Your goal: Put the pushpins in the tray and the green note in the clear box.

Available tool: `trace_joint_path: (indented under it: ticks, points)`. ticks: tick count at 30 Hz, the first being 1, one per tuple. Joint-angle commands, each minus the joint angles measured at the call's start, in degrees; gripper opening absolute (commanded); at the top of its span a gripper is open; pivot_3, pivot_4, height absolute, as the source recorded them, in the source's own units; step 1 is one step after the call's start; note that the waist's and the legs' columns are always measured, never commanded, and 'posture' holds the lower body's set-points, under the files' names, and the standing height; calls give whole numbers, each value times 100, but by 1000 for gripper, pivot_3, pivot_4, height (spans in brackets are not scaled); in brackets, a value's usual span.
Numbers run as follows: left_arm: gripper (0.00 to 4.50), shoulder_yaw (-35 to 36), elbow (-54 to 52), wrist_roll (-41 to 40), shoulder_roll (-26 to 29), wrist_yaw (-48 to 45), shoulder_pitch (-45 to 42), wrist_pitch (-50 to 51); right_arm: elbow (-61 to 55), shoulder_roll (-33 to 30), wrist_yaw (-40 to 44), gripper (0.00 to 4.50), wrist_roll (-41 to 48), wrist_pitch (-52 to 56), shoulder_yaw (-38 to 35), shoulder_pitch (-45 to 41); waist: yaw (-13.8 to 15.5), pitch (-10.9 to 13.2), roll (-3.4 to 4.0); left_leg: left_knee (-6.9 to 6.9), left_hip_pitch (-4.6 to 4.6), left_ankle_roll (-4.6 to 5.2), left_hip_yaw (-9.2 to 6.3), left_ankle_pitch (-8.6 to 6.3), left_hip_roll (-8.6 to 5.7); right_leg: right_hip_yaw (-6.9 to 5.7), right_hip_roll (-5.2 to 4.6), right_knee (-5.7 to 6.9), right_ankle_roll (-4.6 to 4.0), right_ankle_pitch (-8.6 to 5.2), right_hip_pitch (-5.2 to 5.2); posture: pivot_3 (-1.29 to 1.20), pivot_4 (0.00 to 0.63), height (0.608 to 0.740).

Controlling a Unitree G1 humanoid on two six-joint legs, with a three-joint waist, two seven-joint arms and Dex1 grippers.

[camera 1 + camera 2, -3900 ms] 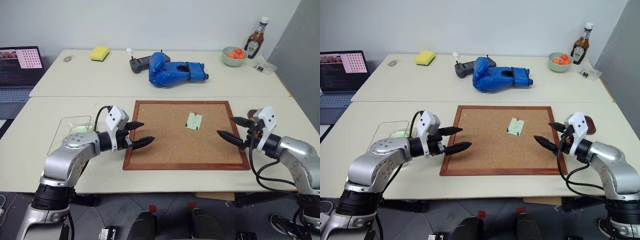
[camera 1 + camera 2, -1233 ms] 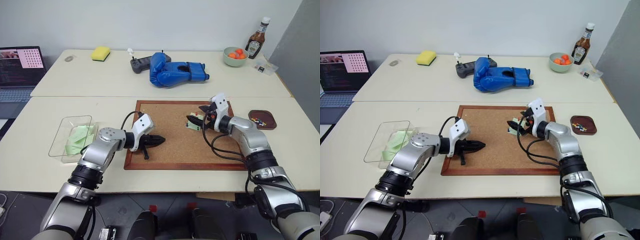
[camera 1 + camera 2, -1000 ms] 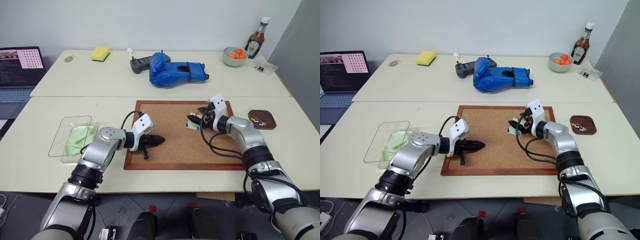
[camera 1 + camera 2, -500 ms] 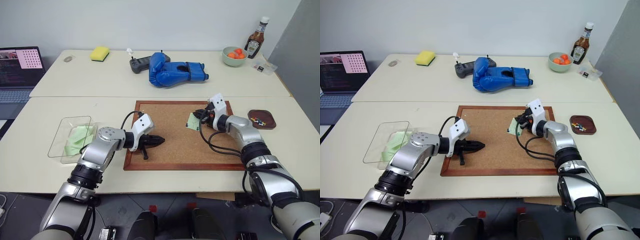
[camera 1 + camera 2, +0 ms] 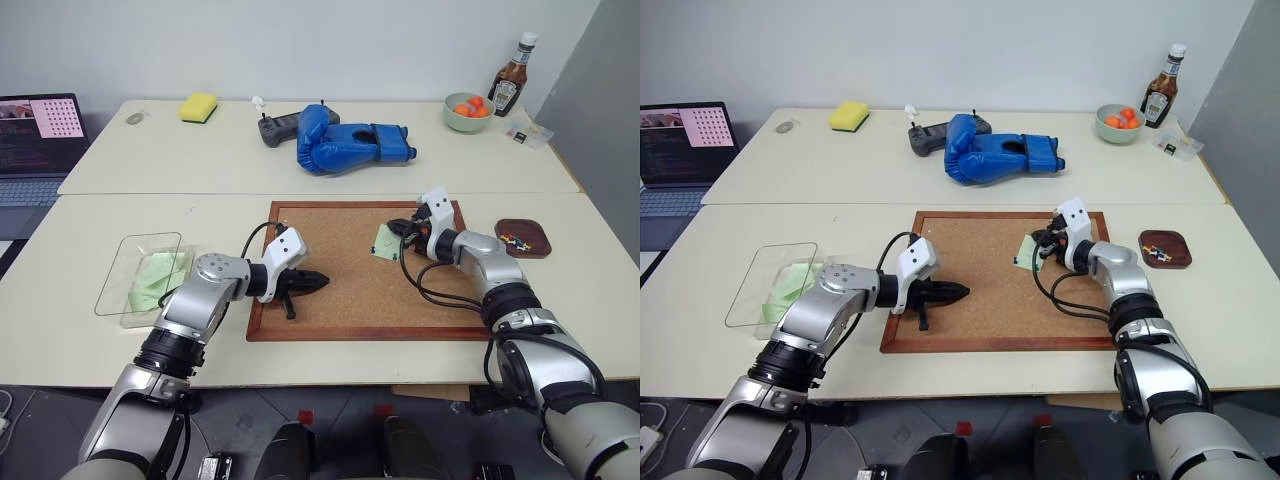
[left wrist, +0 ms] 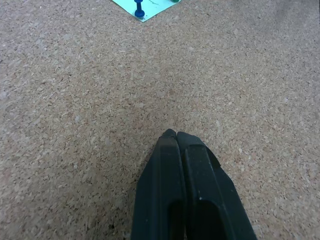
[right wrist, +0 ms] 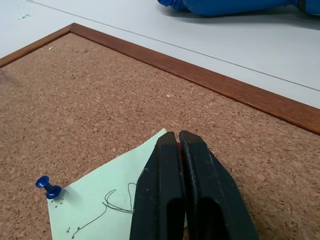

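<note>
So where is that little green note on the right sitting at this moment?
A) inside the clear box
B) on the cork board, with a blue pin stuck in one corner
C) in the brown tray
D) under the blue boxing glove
B: the green note lies flat on the cork board, a blue pushpin at its corner, with the right gripper shut over its edge.

Green note [image 7: 107,205] flat on corkboard [image 5: 340,280], blue pushpin [image 7: 48,187] at corner; pins in brown tray [image 5: 524,238].
</note>
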Motion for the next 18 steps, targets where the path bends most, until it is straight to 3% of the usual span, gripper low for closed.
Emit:
trace_joint_path:
  ticks: [1,12,18]
  points:
    - [0,-365,322,398,56,101,92,307,-608,-86,185,30,81,-226,-92,-9,-7,-3,4,0,0,0,0,0,0,0,0,1,0,0,0,0,150,740]
    - [0,-500,412,459,-1,75,17,352,-1704,-237,12,30,144,170,-174,476,-7,-16,25,2,30,1,-8,0,-1,-5,1,2,4,3,34,0,150,740]
    - [0,-564,277,430,-6,47,90,434,-2731,-549,-877,30,174,890,-668,806,7,-18,29,2,29,1,-9,0,-2,-4,0,1,4,3,35,0,150,740]
